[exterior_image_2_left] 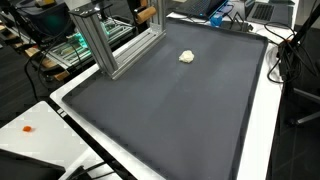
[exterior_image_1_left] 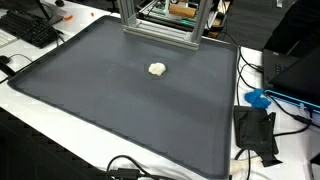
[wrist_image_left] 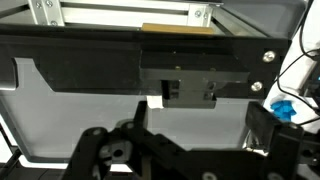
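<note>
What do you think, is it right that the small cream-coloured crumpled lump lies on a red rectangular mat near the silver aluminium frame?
No: the rectangular mat is dark grey, not red, as both exterior views show. The small cream-coloured crumpled lump lies on it, near the silver aluminium frame.

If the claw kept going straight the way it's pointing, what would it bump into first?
Probably the black bracket on the dark crossbar, right ahead of the claw in the wrist view. How far away it is, I can't tell.
</note>
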Motion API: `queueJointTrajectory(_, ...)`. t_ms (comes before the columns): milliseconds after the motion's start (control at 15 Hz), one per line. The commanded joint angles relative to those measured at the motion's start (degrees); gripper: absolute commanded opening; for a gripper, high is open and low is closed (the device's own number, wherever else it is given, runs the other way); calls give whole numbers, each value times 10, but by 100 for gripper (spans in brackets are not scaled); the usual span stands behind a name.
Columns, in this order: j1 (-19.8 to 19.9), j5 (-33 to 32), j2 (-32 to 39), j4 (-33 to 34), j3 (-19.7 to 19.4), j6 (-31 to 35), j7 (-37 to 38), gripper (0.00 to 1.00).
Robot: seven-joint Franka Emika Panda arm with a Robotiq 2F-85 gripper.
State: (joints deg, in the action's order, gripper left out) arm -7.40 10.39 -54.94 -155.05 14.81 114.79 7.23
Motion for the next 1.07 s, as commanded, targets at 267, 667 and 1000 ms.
queueJointTrajectory(267, -5, -51, 50, 2, 5, 18, 4, 100)
queueJointTrajectory(667, -7, -67, 82, 13, 2, -5, 12, 100)
queueJointTrajectory(1000, -7, -66, 97, 28, 0, -45, 23, 100)
